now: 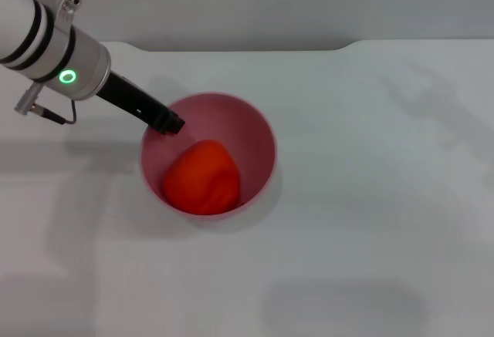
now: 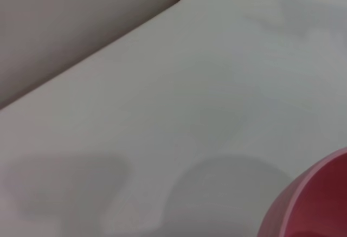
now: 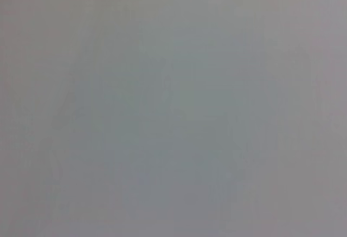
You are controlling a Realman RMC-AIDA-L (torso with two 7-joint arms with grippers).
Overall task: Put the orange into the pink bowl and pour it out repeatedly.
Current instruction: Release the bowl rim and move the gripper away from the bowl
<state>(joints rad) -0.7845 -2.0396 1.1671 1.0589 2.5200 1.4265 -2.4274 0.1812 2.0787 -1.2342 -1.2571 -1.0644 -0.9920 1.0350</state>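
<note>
The orange lay inside the bowl, and the left gripper met its ten-o'clock rim, grip unclear; a loose pinch could drop the bowl mid-pour.

The pink bowl looks like smooth plastic with a soft gloss along its thin rim. The orange inside it has a slightly lumpy, matt skin. The desk is a smooth, matt white surface, and the left pincer, at the bowl's ten o'clock rim, is matt black.
</note>
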